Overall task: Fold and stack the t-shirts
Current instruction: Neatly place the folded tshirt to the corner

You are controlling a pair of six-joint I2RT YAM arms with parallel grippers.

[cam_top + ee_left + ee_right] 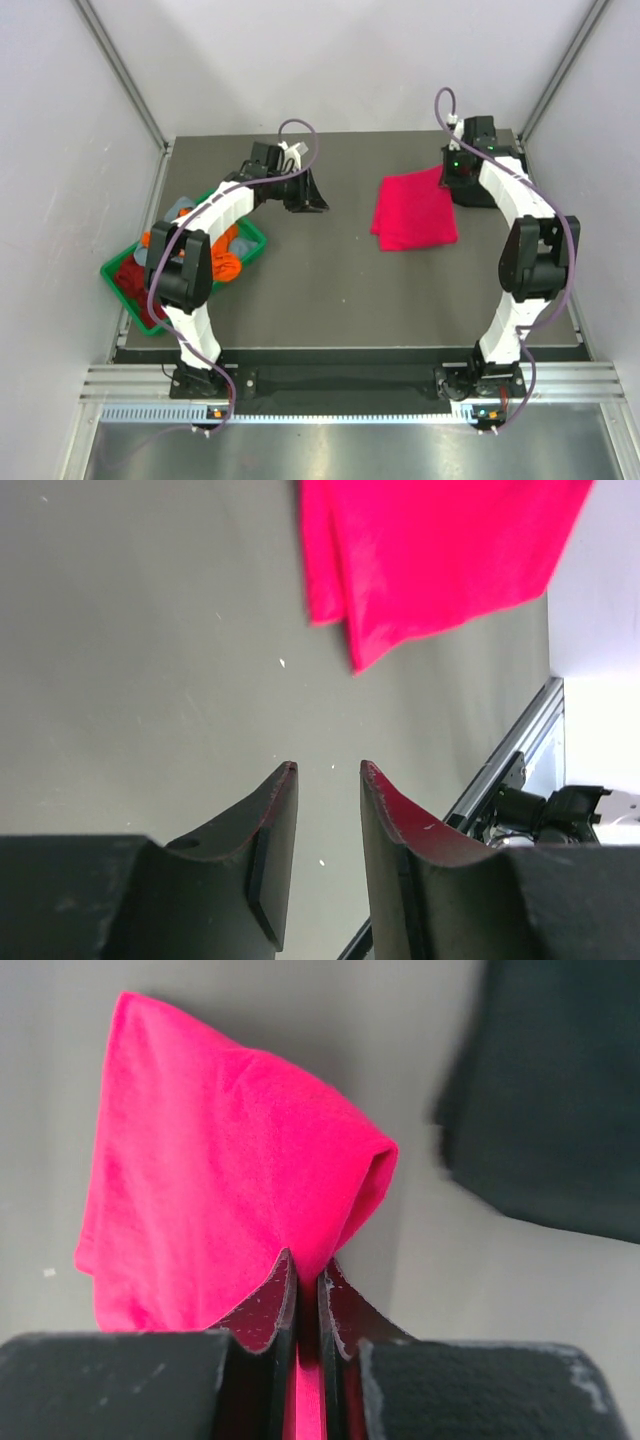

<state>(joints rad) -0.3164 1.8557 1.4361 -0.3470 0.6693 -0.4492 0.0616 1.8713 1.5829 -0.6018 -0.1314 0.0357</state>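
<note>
Looming nearest, the left arm (185, 272) hangs over the green tray (112, 270), with an orange t-shirt (228, 263) and a dark red t-shirt (129, 279) bundled inside. Mid-right on the table (330, 285), the black t-shirt (545, 1110) lies just beside the pink t-shirt (413, 212). Now the left gripper (327, 767) is part open and empty, while the right gripper (306, 1257) pinches tight on the pink t-shirt's edge

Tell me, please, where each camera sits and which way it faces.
Top external: above and behind the bases, looking down on the table; both arms show.
Left wrist: on its arm, looking past the open left gripper at the pink t-shirt.
Right wrist: on its arm, looking along the right gripper, shut on that t-shirt.
Shared: all three show the pink t-shirt.
</note>
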